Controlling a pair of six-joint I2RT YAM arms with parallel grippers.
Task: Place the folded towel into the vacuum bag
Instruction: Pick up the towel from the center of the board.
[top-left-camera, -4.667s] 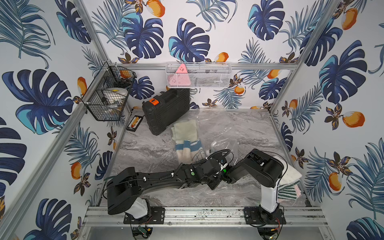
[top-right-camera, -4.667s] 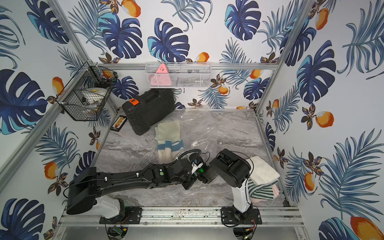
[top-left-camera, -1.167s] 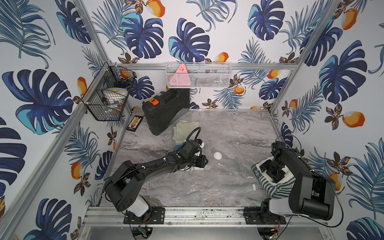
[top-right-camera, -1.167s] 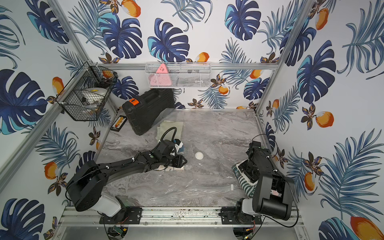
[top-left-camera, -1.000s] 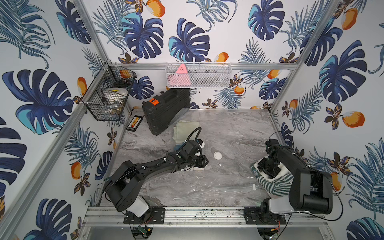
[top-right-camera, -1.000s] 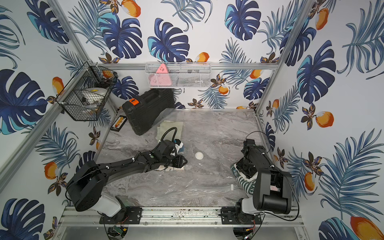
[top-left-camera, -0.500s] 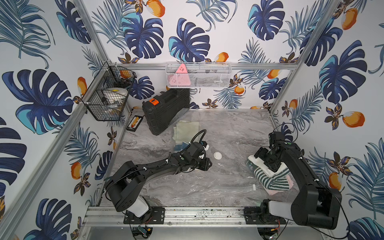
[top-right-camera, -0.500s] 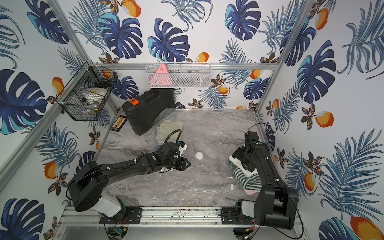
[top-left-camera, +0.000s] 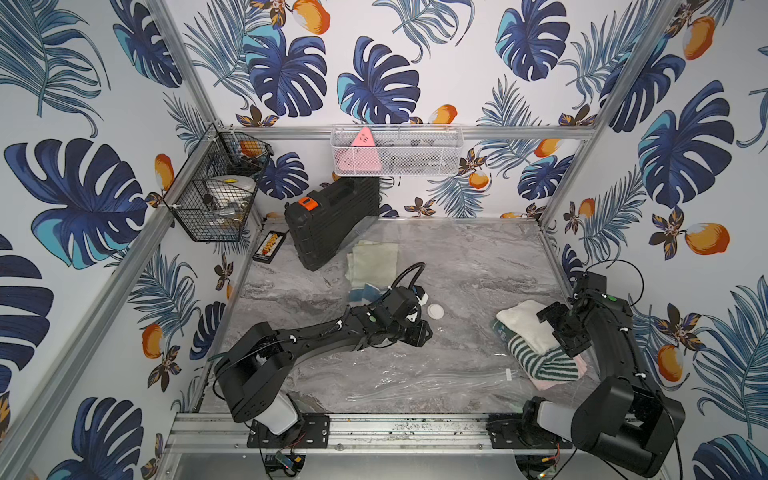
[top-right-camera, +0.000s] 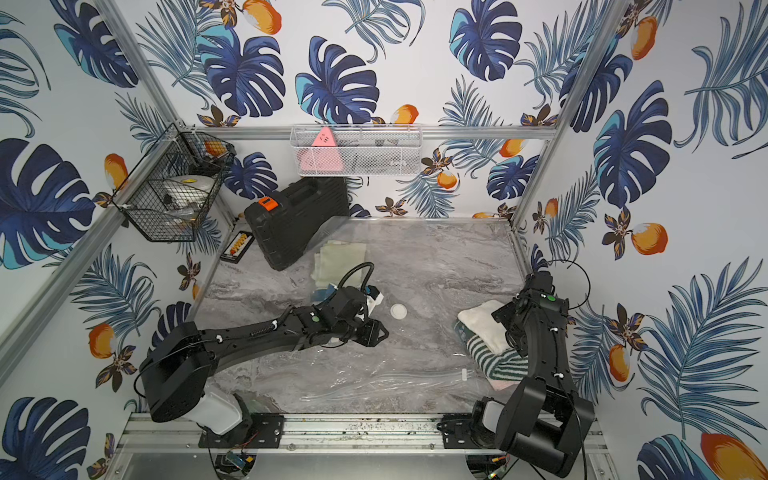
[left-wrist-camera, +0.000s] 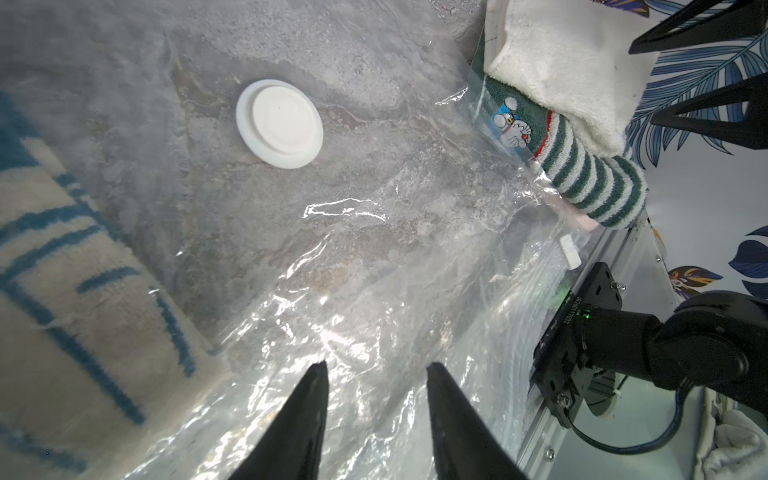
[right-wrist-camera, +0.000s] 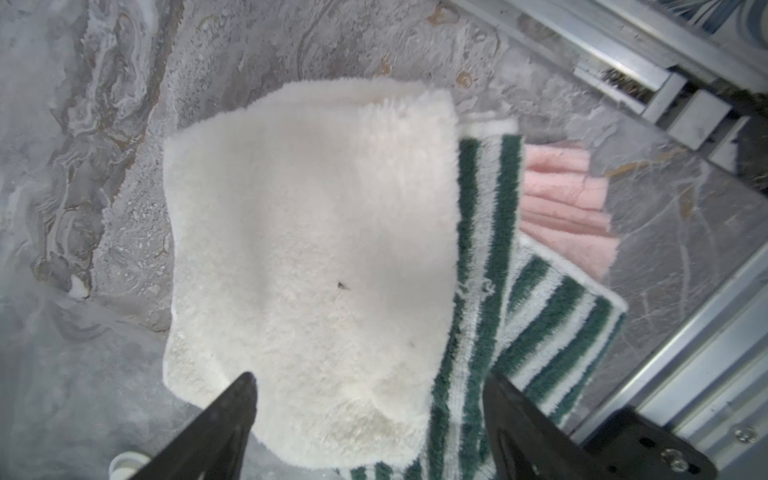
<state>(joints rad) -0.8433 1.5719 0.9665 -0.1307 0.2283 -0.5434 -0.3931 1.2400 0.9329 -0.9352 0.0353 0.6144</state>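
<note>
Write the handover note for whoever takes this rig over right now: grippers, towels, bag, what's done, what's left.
The left gripper is low over the crinkled vacuum bag, near its white valve. Its jaws are apart and no grip on the plastic shows.
The right gripper is open wide and hovers over the white towel, holding nothing. That towel tops a stack with a green-striped towel and a pink towel, on the right.
Done: a beige towel with blue stripes appears to lie inside the bag, by the black case.
Left: grasp the white towel, carry it to the bag and slide it in.
</note>
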